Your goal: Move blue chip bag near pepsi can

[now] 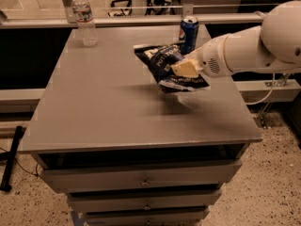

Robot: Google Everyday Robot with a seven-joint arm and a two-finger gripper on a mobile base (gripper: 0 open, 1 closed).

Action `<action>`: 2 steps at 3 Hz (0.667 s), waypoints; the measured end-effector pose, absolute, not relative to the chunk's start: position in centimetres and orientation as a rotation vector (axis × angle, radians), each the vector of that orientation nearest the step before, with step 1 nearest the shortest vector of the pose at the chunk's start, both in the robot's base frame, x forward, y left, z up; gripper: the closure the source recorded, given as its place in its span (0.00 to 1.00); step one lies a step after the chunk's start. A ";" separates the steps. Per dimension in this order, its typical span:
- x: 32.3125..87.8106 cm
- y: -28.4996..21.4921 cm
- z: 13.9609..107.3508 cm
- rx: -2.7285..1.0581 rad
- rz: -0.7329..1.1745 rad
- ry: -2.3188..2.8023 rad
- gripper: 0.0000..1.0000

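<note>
The blue chip bag (165,66) is a crinkly dark navy foil bag with white lettering, held up off the grey table (108,107). My gripper (181,69) is shut on the bag's right side, coming in from the right on a white arm. The pepsi can (189,34) stands upright at the table's far edge, just behind and right of the bag, partly covered by it. The bag's shadow falls on the table below it.
A clear plastic water bottle (83,19) stands at the table's far left corner. The table has drawers (143,178) along its front. A railing and glass lie behind it. A black pole (11,157) leans on the floor at left.
</note>
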State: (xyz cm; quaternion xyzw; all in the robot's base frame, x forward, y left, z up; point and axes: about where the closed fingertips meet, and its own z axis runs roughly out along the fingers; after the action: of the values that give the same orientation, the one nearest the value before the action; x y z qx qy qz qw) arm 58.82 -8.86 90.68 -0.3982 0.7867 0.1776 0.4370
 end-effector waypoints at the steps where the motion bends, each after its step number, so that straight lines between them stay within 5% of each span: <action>1: 63.0 -13.6 91.3 -0.832 0.365 1.966 1.00; 2: 66.0 -18.0 92.1 -0.693 0.283 1.976 1.00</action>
State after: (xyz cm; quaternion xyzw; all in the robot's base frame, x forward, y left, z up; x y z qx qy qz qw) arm 66.03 -17.97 92.11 -0.2854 0.8141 0.1166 0.4921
